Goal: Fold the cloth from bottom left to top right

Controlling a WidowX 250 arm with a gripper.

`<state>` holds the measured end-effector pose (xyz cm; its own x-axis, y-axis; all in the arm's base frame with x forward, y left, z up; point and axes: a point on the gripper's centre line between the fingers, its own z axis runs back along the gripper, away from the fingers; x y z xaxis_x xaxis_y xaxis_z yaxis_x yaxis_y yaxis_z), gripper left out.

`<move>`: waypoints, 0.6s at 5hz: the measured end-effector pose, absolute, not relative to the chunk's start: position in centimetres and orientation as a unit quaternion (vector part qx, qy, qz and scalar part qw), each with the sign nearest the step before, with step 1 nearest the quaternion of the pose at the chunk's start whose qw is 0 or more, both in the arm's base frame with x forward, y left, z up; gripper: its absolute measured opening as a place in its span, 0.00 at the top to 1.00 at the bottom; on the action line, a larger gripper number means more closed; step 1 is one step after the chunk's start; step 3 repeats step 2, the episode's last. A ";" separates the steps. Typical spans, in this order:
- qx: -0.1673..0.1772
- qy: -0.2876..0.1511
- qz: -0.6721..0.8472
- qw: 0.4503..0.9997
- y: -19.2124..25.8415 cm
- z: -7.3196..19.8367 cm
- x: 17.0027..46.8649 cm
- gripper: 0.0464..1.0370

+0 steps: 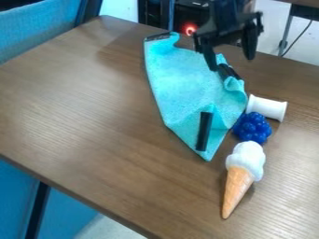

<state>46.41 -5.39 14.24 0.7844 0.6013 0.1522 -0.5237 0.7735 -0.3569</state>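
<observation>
The black gripper (229, 51) hangs over the upper right part of the cloth, near the table's far edge, its two fingers spread apart with nothing seen between them. Below it on the table lies the turquoise cloth (181, 77), rumpled and partly folded over along its right side. Black strips mark the cloth at its top left corner, at its right edge just under the gripper, and near its lower tip, which points toward the bottom of the view.
Right of the cloth lie a white spool (266, 108), a blue berry cluster (252, 128) close to the cloth's edge, and a toy ice cream cone (242, 175) below them. The wooden table (81, 102) extends to the left; blue chairs stand beyond its edges.
</observation>
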 end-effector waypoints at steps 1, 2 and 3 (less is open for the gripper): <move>-0.164 -0.164 0.304 0.924 -2.3 18.2 41.9 0.04; -0.096 -0.137 0.303 0.938 2.1 20.3 37.6 0.04; -0.096 -0.137 0.303 0.938 2.1 20.3 37.6 0.04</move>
